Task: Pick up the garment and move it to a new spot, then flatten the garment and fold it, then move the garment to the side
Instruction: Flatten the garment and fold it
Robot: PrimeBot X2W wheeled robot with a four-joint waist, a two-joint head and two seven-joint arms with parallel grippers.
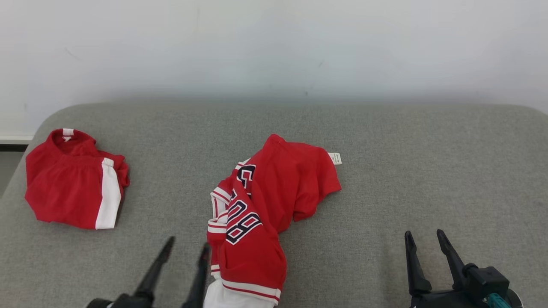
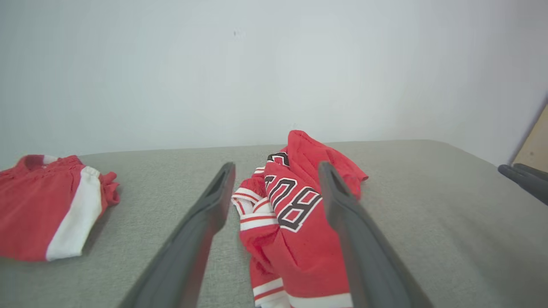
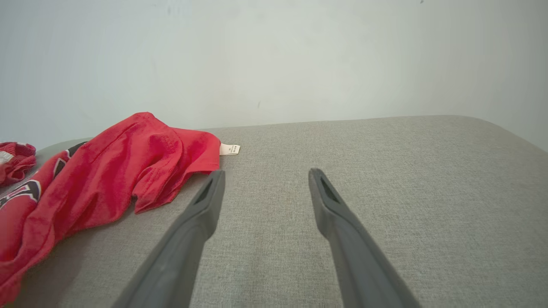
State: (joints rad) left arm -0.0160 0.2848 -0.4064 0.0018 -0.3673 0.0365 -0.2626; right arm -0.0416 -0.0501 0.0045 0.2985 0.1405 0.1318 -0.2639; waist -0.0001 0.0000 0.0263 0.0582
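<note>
The left gripper (image 1: 187,246) is seen at 7 o'clock in the head view, its fingers spread wide and nothing held. Its inner finger is placed just beside the near hem of the crumpled red jersey (image 1: 265,201). The jersey is laid at the middle of the grey padded surface (image 1: 406,171), its long axis run from 6 o'clock toward 1 o'clock, where a white care label (image 1: 335,158) is shown. The right gripper (image 1: 424,235), likewise wide open and empty, is found well apart at 4 o'clock. The left arm is judged nearer for the hem. Folded red shorts (image 1: 72,188) are seen at 9 o'clock.
</note>
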